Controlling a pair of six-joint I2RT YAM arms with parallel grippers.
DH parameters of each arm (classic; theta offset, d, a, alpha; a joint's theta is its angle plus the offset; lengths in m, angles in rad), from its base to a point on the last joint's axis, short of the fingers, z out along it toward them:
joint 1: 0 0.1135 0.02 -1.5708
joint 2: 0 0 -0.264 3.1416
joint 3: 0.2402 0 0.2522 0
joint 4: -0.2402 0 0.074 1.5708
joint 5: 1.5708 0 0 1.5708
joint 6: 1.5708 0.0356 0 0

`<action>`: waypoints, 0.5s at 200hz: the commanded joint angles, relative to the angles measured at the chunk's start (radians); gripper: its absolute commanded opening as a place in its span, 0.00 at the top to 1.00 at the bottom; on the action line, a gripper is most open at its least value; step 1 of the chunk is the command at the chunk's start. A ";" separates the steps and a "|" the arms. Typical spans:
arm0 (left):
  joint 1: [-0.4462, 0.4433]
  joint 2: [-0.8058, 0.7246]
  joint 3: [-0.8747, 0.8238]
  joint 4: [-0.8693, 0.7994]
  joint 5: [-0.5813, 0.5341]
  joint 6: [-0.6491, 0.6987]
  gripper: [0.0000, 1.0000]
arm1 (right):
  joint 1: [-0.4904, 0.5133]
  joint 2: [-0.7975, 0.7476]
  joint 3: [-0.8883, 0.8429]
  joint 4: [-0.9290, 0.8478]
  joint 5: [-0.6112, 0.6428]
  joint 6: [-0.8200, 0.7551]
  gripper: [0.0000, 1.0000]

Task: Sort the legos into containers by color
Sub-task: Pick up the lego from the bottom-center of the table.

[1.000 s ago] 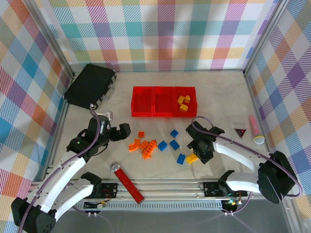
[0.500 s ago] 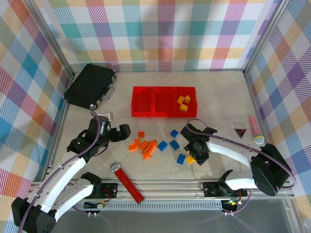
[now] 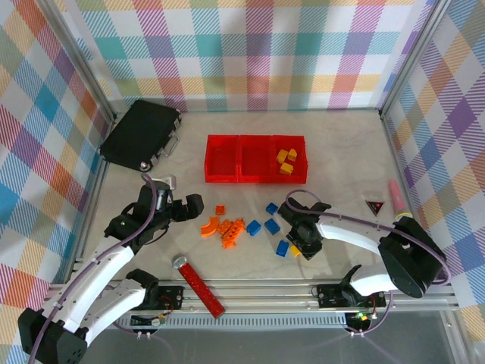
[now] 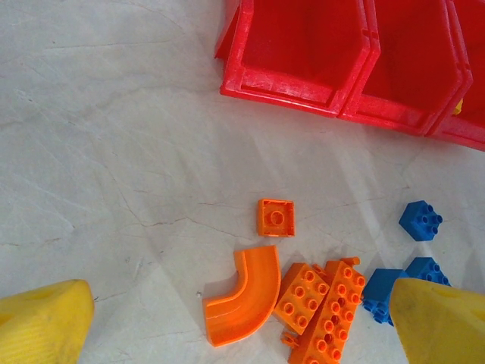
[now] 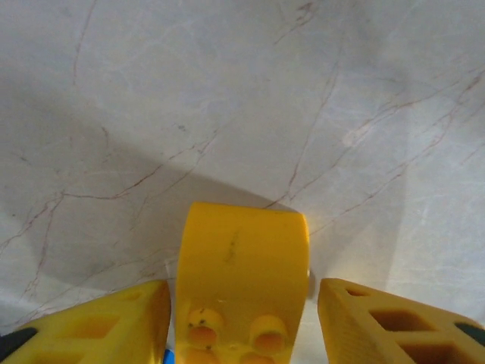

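- Right end effector [image 5: 244, 297]: the fingers are standing partly open and bracketing a yellow lego [image 5: 242, 258]. In the right wrist view a thin sliver of worktop [image 5: 227, 91] is showing on each side of the brick, so the fingers are flanking it rather than clamping it.
- The yellow lego is lying on the worktop with its long axis running 6 to 12 o'clock in the wrist view, in line with the fingers. Round sockets are showing at its near end.
- Right arm, top view: the elbow is sitting out at 3 o'clock, the forearm is stretching toward 9 o'clock, and the end effector [image 3: 301, 244] is sitting low, at 3 o'clock of the blue legos [image 3: 265, 220].
- Left end effector [image 4: 239, 303]: the fingers are spread wide, holding nothing and hanging above the orange legos [image 4: 311, 296].
- Left arm, top view: it is angling up toward 1 o'clock, with the end effector [image 3: 193, 203] pointing toward 3 o'clock.
- The containers [image 3: 227, 179] are sitting at 12 o'clock of the loose bricks. The rightmost bin is holding yellow legos [image 3: 286, 159].
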 commanded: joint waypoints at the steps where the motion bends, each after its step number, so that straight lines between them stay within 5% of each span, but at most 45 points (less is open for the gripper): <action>1: -0.009 -0.009 -0.006 0.010 -0.009 -0.004 0.00 | 0.007 0.018 -0.005 0.006 0.010 -0.001 0.50; 69: -0.009 -0.004 -0.002 0.005 -0.012 -0.004 0.00 | 0.009 -0.043 0.074 -0.124 0.118 -0.043 0.69; 100: -0.008 0.012 0.014 -0.016 -0.029 -0.005 0.00 | -0.001 -0.074 0.214 -0.192 0.249 -0.195 0.74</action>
